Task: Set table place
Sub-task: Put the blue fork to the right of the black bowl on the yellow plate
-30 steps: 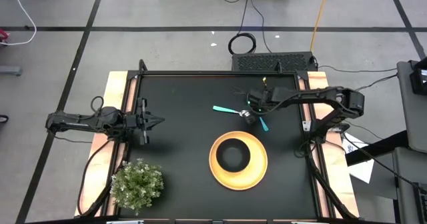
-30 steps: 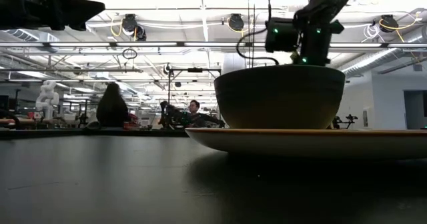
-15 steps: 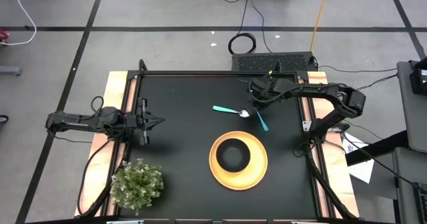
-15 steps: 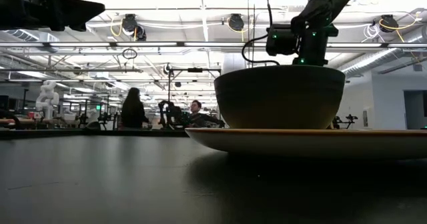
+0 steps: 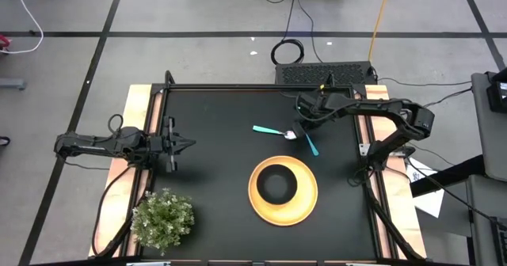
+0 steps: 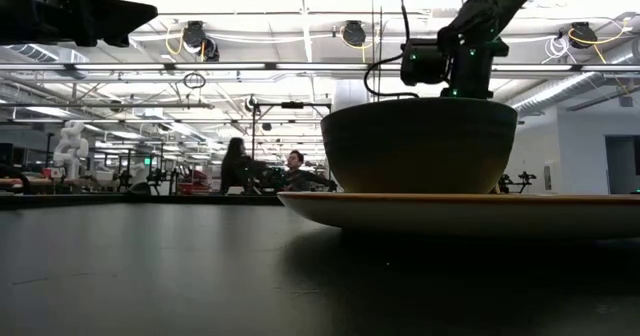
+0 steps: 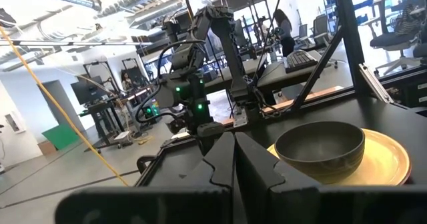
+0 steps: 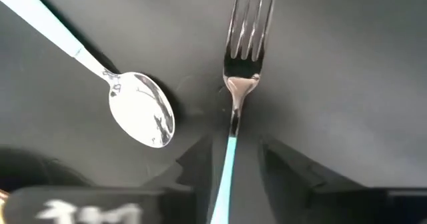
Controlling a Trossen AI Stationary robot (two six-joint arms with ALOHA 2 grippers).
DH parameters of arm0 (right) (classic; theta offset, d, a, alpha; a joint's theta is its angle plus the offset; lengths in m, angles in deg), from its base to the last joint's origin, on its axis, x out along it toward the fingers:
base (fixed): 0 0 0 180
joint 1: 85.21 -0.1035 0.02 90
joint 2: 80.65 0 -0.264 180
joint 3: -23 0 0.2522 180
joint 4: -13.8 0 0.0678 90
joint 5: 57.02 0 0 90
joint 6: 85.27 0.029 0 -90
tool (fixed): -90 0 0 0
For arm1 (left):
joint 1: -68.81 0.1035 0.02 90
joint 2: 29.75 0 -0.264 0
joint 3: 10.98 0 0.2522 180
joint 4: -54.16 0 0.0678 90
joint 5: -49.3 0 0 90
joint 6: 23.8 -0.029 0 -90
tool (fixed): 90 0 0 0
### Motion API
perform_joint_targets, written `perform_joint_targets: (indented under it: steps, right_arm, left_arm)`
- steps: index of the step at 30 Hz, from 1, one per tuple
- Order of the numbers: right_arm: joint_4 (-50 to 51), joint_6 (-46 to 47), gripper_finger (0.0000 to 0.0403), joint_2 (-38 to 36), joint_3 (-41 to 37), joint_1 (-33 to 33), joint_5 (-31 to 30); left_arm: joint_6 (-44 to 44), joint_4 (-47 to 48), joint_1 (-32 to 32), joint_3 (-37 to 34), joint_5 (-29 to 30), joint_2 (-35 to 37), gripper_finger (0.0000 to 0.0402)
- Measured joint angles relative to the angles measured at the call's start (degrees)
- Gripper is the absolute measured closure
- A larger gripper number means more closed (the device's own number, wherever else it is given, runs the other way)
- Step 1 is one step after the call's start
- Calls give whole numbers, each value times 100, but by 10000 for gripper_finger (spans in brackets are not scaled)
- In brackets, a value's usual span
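High view: black bowl sits in yellow plate mid-counter, spoon and fork beyond it, right gripper above them, left gripper jaws together; right wrist view alone shows jaws apart straddling fork handle.

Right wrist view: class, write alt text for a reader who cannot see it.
A metal fork with a teal handle lies on the black table between the right tool's open dark fingers. Beside it, not touching, lies a teal-handled spoon, bowl up.
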Motion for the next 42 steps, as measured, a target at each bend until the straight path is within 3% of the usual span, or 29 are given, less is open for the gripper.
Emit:
perform_joint_targets:
  steps: [7, 17, 32, 36, 42]
  right_arm:
    - [8, 143, 242, 2, -269, 0, 41]
    - [-266, 203, 263, 78, -348, -65, 157]
    - [-280, 124, 270, 888, -331, -214, 306]
    - [-252, 106, 293, 894, -337, -214, 304]
    - [-235, 10, 371, 898, -342, -210, 286]
  left_arm:
    - [0, 3, 0, 0, 0, 2, 382]
    - [0, -1, 0, 0, 2, 2, 382]
    - [0, 3, 0, 0, 2, 2, 382]
    - [0, 8, 1, 0, 2, 0, 382]
    - [0, 10, 0, 0, 2, 0, 382]
